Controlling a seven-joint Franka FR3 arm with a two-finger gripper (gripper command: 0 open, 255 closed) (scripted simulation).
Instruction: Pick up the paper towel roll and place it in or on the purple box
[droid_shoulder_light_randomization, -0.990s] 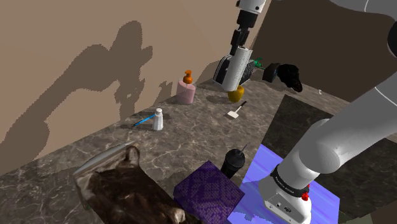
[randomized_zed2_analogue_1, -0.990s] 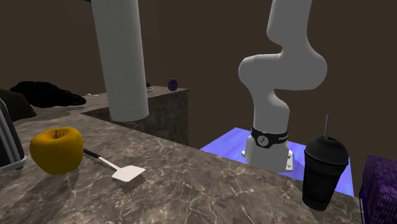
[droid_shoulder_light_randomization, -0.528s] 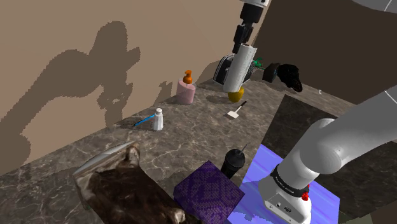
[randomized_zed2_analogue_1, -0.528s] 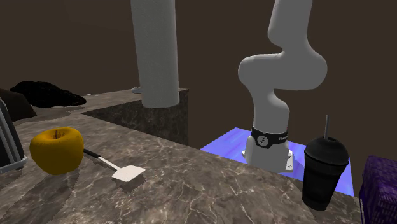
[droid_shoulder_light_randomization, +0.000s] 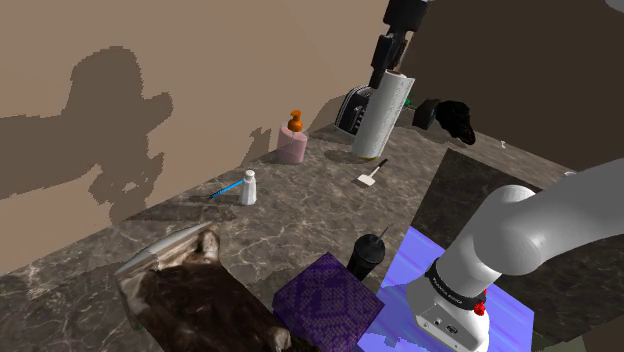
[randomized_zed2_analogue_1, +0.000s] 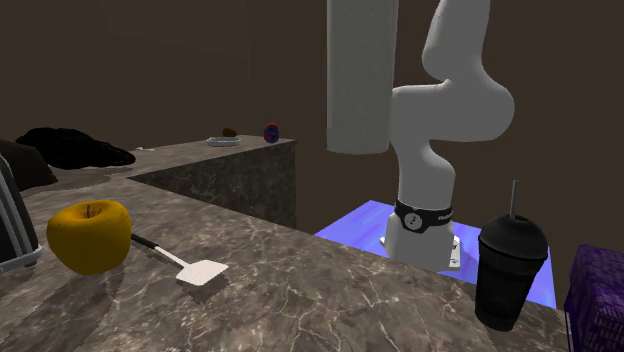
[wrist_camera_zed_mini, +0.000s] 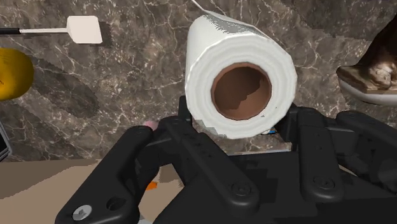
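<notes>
Since a second ago the paper towel roll has swung toward the second exterior view's right, and it hangs clear above the dark marbled bench. The claw clasps its upper end. Lifting looks done; carrying it to the purple box and lowering it remain. A tan wall backs the bench.

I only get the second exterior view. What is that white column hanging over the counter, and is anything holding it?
Observer: It's a paper towel roll. The wrist view looks straight into its brown core, and the black gripper is clasped on it.
Visitor: Is it above that purple thing at my right edge?
Observer: No. In the shoulder view the purple box sits beside the black cup, and the roll hangs at the counter's far end from it.
</notes>
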